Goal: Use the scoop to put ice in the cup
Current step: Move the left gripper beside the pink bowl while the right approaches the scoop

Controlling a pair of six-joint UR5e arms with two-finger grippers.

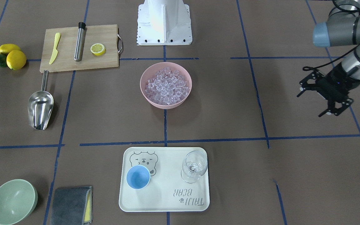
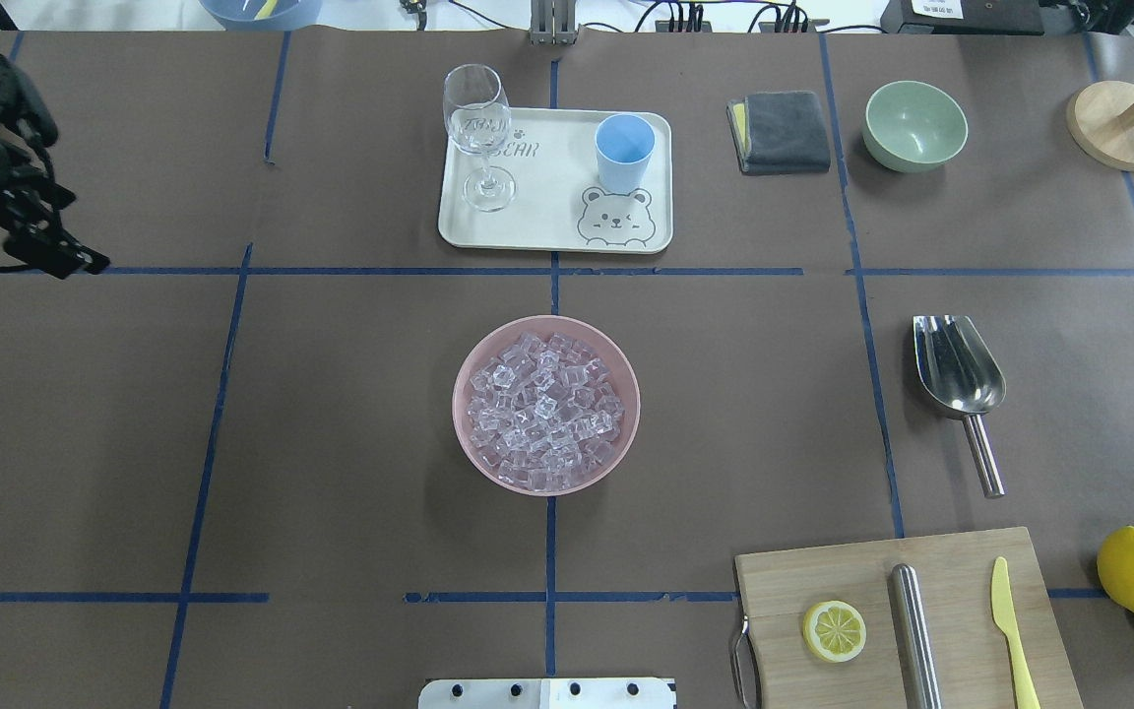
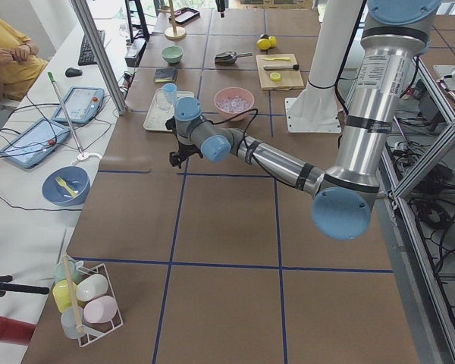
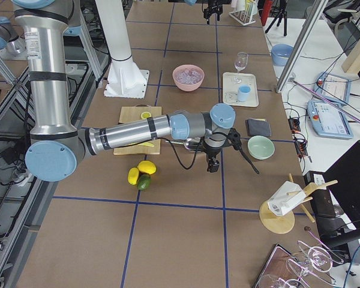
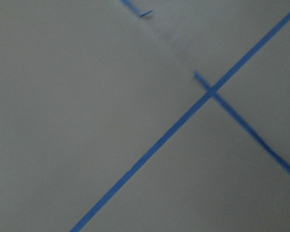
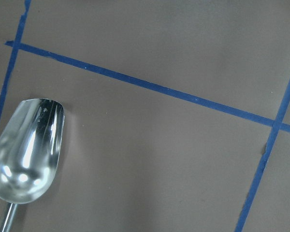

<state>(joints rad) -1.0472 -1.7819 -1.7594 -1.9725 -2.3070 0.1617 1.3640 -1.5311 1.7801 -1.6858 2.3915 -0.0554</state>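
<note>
The steel scoop (image 1: 41, 107) lies empty on the table beside the cutting board, handle toward the robot; it also shows in the overhead view (image 2: 956, 369) and the right wrist view (image 6: 26, 164). The ice (image 1: 167, 86) fills a pink bowl (image 2: 459, 414) at the table's middle. The light-blue cup (image 1: 138, 177) stands empty on a cream tray (image 1: 167, 200). My left gripper (image 1: 312, 103) is open and empty, held above the table far from these things. My right gripper (image 4: 234, 167) hovers near the scoop; it is open.
A clear stemmed glass (image 1: 194, 165) stands on the tray beside the cup. A cutting board (image 1: 67, 62) holds a steel cylinder (image 1: 80, 42), a yellow knife and a lemon half. Lemons (image 1: 16, 59), a green bowl (image 1: 12, 201) and a grey cloth (image 1: 71, 205) lie around.
</note>
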